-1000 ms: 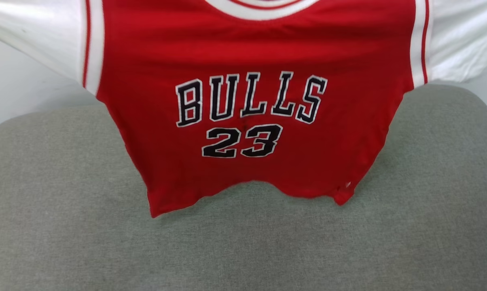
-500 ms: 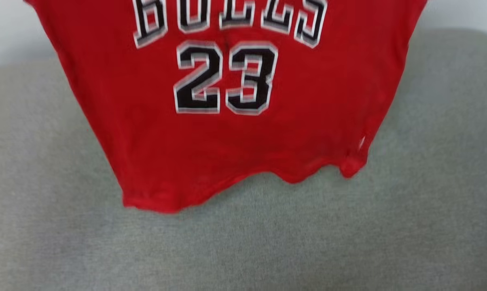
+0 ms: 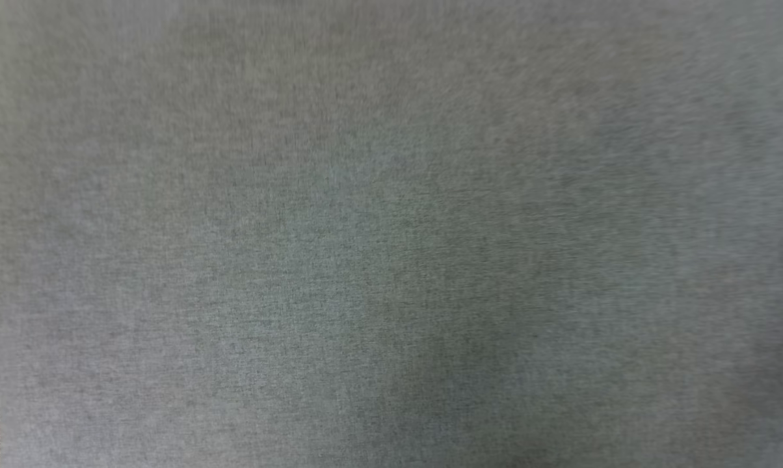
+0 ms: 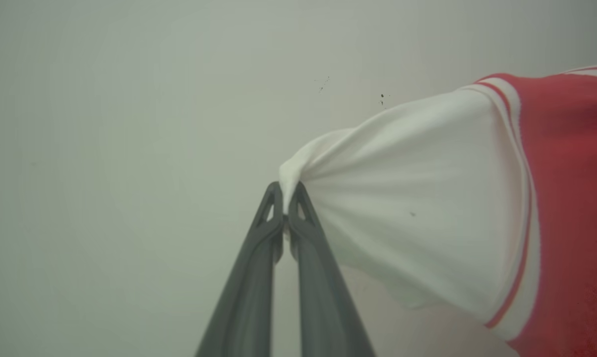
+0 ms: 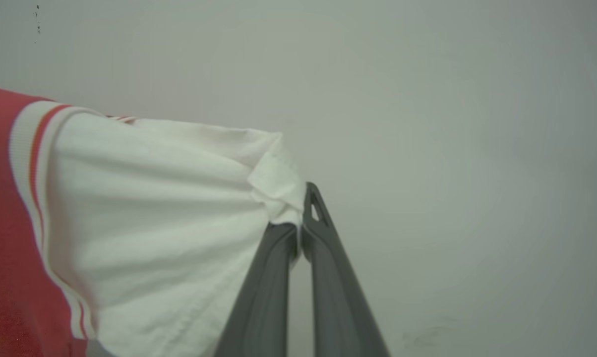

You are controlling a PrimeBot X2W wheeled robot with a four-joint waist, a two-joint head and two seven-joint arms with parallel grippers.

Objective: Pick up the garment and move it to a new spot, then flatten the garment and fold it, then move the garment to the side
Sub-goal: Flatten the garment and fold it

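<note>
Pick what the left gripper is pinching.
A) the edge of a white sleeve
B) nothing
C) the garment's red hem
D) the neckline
A: in the left wrist view the left gripper is shut on the bunched edge of the white sleeve of the garment.

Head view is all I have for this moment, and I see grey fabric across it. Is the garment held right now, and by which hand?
Observer: Yes. In the left wrist view the left hand is shut on the tip of a white sleeve of the garment, with the cloth bunched at the fingertips.
Operator: And the other hand?
Observer: In the right wrist view the right hand is shut on the other white sleeve, whose hem is folded over one fingertip. That sleeve stretches away from the pinch toward the red body.
</note>
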